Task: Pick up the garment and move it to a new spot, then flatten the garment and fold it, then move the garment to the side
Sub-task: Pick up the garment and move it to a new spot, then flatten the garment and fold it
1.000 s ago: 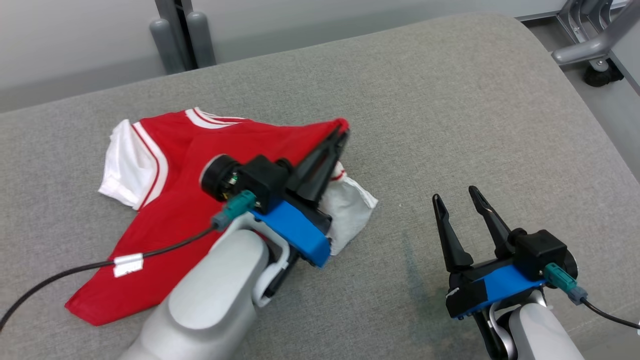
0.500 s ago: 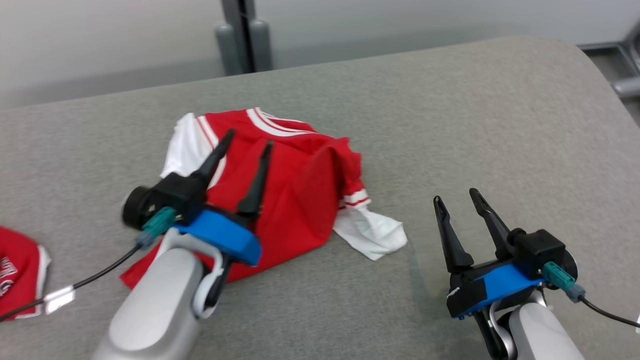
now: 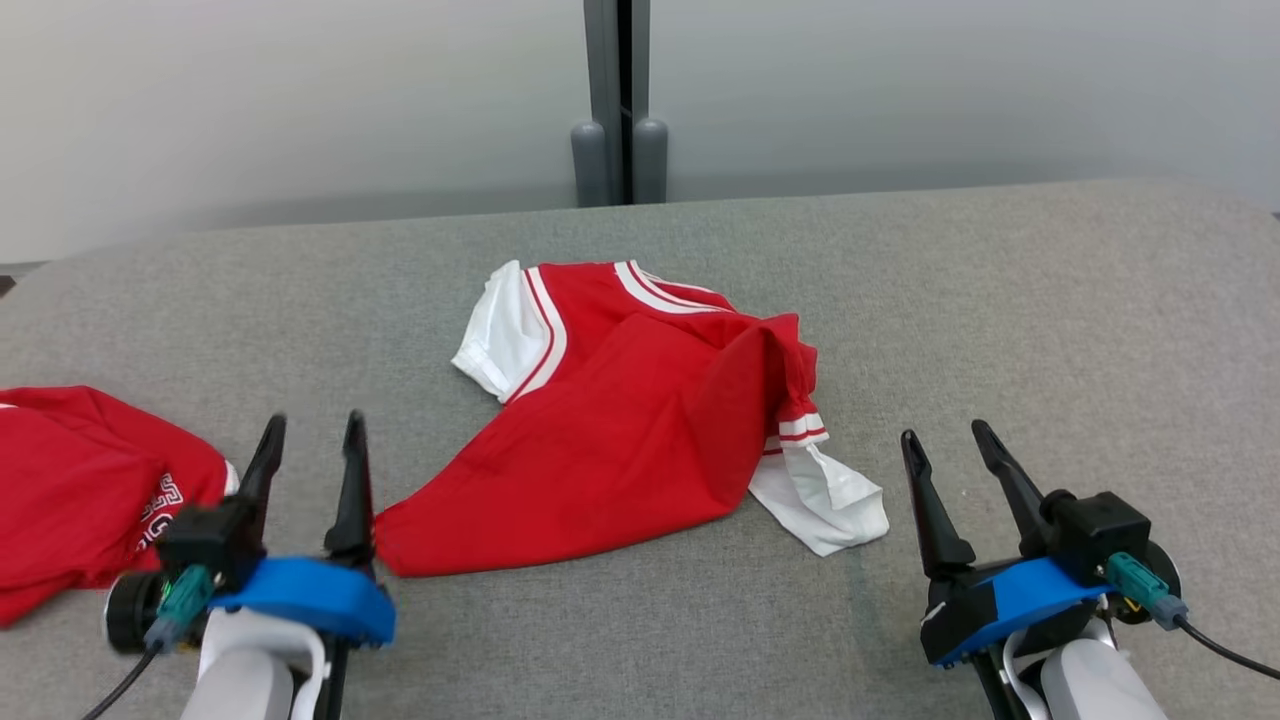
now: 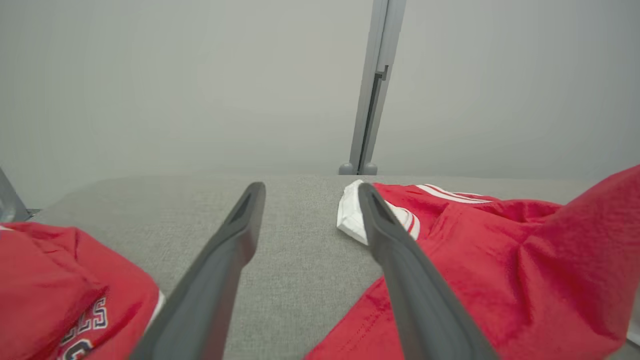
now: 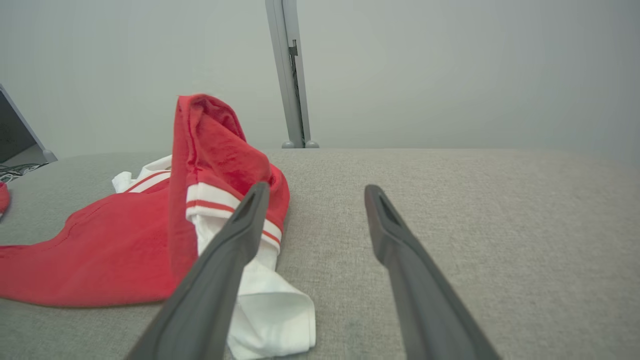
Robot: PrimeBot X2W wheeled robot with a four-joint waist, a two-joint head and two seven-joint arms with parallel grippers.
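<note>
The red jersey (image 3: 620,440) with white sleeves is sitting mid-table on the grey padded surface (image 3: 1000,300), nobody holding it. Left gripper (image 3: 313,422) and right gripper (image 3: 944,433) are both spread wide with nothing in them, parked near-left and near-right of it.

What worries me is that the right half is flopped over onto itself, with one white sleeve (image 3: 820,500) poking out on the near right. Folding it like that bakes in the bunching, and a pinch there probably grabs two layers. The left gripper is also just beside the near-left hem, so a sloppy move could drag it.

A second red shirt (image 3: 80,490) lies at the far left, easy to snag.

Writing: none visible on the jersey. The other shirt has white outlined letters, mostly hidden. I can only make out something like "LS".
</note>
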